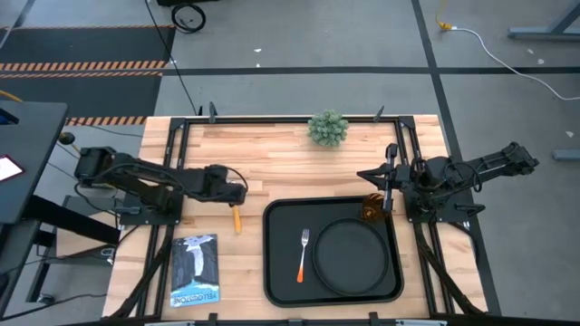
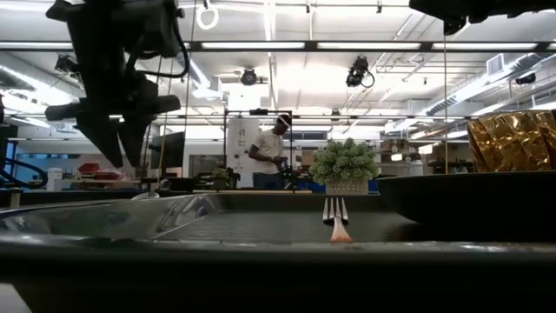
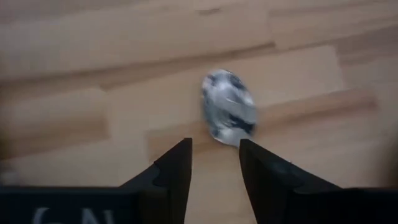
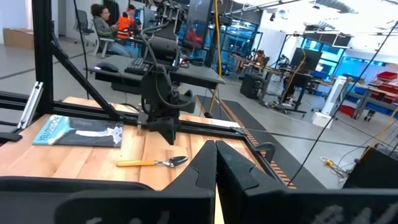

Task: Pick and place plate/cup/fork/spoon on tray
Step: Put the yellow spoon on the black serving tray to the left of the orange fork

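The spoon (image 1: 237, 218), with a silver bowl (image 3: 229, 107) and an orange handle, lies flat on the wooden table left of the black tray (image 1: 272, 272). My left gripper (image 1: 239, 192) hangs open above the spoon's bowl, fingers pointing down and clear of it, as the right wrist view (image 4: 165, 129) shows. The round black plate (image 1: 352, 256) and the fork (image 1: 303, 254) lie in the tray. The amber cup (image 1: 372, 209) stands at the tray's far right corner. My right gripper (image 4: 216, 163) is shut and empty, held above the table just beyond the cup.
A green spiky plant ball (image 1: 327, 128) stands at the table's far edge. A booklet (image 1: 195, 270) lies near the front left. Bare wood lies between the spoon and the plant. People work at desks in the room beyond the table.
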Controlling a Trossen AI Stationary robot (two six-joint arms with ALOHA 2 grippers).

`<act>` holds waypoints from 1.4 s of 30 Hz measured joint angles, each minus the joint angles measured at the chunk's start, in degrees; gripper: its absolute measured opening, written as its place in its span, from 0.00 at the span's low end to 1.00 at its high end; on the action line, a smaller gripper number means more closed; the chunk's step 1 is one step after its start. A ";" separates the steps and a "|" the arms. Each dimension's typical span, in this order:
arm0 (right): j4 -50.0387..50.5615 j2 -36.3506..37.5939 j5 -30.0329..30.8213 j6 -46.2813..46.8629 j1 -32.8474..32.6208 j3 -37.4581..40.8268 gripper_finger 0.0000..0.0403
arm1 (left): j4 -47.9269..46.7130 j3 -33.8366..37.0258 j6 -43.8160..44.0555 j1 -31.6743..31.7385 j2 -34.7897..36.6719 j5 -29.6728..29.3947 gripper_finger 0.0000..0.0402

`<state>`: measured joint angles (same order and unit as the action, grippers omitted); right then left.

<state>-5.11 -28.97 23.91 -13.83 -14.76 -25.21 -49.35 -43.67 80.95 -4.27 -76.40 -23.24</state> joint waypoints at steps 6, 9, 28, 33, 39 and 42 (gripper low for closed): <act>0.13 0.00 -0.11 -0.07 0.00 0.00 0.02 | 4.13 0.19 3.70 -1.37 -1.29 2.28 0.45; 0.41 0.00 -0.14 -0.12 -0.01 0.00 0.02 | 5.08 0.19 5.90 -2.35 -1.58 2.24 0.50; -0.06 -0.63 -1.25 -0.21 0.01 0.02 0.02 | 10.59 0.17 8.48 -4.22 -11.11 4.36 0.45; -0.43 -0.77 -1.26 -0.24 -0.01 0.04 0.02 | 11.80 0.12 8.42 -4.29 -12.84 4.65 0.43; -0.83 -1.15 -1.32 -0.29 0.01 0.02 0.02 | 12.99 0.08 7.75 -4.35 -14.90 6.17 0.43; -0.83 -1.32 -1.35 -0.39 0.00 0.02 0.02 | 13.02 -0.03 7.67 -4.69 -15.40 6.06 0.43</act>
<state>-5.93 -30.29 22.57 -14.22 -14.75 -25.19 -36.33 -43.70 88.62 -8.96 -91.80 -17.19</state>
